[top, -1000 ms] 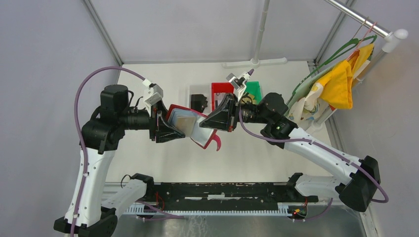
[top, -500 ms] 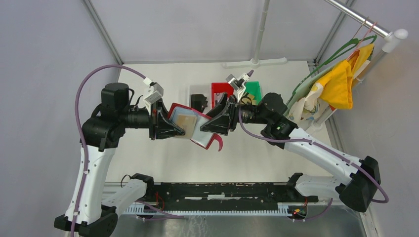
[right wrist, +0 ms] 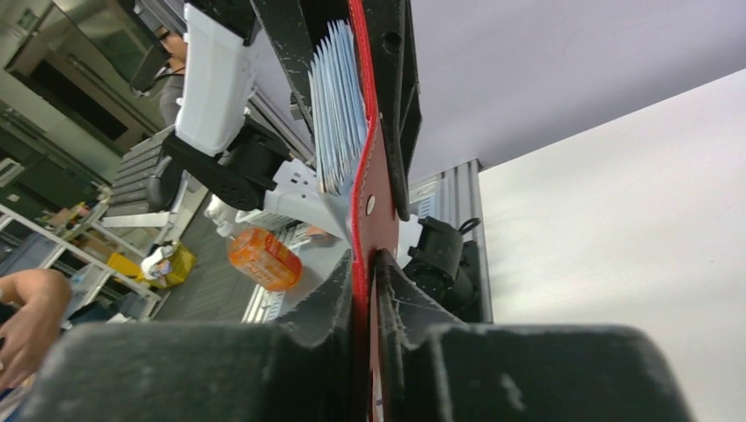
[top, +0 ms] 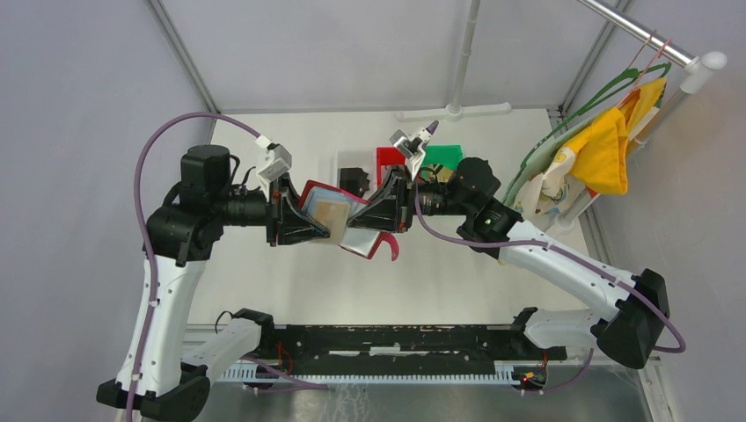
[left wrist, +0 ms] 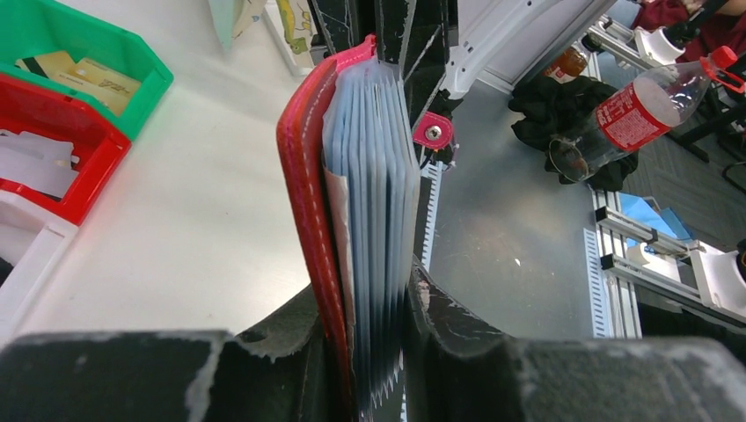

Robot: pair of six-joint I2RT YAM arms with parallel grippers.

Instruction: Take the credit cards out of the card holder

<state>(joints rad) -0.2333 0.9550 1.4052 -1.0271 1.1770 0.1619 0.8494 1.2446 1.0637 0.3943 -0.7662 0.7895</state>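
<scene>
Right arm [top: 528, 251] shifted left — card holder [top: 356, 239] aloft over white, grey-walled table [top: 290, 281].

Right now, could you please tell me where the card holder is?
In the top view, the card holder hangs open in mid-air at centre, clamped between the left tool and the right tool, near the red bin.

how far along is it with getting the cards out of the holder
Done: the card holder is held open above the table. In hand: the left gripper clamps its pocket side, the right gripper its red flap. Left: a tan card sits inside; none looks pulled out yet.
</scene>
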